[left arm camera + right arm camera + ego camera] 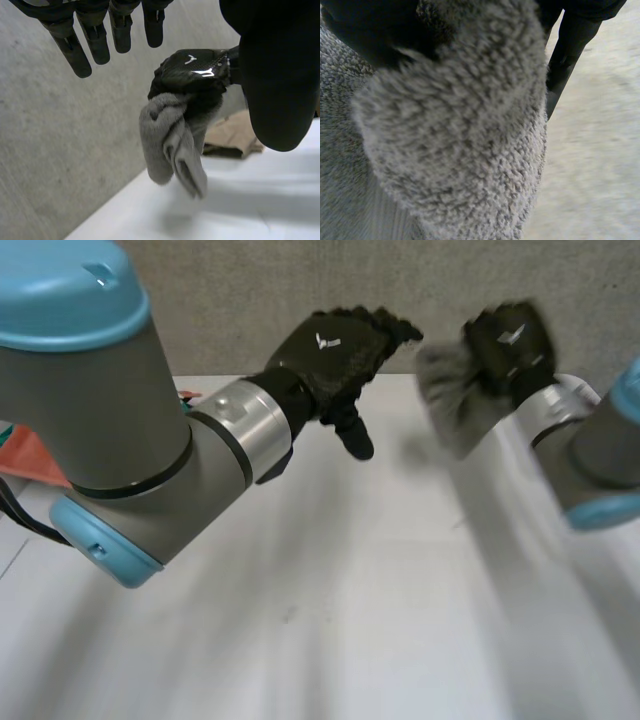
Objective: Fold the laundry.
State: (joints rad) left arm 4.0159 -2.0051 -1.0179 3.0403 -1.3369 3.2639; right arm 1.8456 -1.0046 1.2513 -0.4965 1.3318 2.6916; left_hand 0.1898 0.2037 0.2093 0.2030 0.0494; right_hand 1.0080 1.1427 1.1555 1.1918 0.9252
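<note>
A grey fleecy cloth [455,400] hangs bunched in the air over the table's far right part. My right hand [510,345] is shut on its upper end. In the left wrist view the right hand [195,70] grips the cloth [170,145], which dangles in loose folds above the white table [260,200]. The right wrist view has the cloth [455,135] pressed against the palm, with one finger [567,55] beside it. My left hand [335,355] is raised at the far middle, apart from the cloth, its fingers [85,45] straight and holding nothing.
The white table [350,620] stretches bare in front of both arms. A folded brown cloth [232,135] lies on it by the wall, behind the right hand. An orange item [30,455] sits at the far left, behind my left arm. A grey wall [250,300] backs the table.
</note>
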